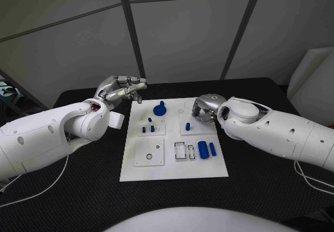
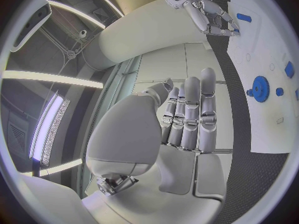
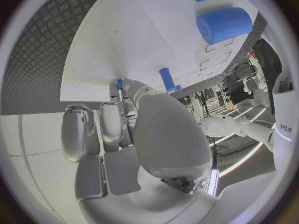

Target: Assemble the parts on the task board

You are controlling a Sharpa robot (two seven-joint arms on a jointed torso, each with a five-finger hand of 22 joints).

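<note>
A white task board [image 1: 174,166] lies mid-counter with blue parts partly assembled: pegs [image 1: 147,129] stand seated, a gear and two cylinders [image 1: 203,149] lie loose; the left hand [image 1: 122,89] hovers released, while the right hand [image 1: 204,110] pinches something small and blue.

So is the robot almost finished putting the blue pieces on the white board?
Not yet. Some pegs already stand in the task board. The right hand seems to pinch a small blue piece at the board's far edge; the left hand holds nothing. The gear and cylinders look unplaced.
</note>
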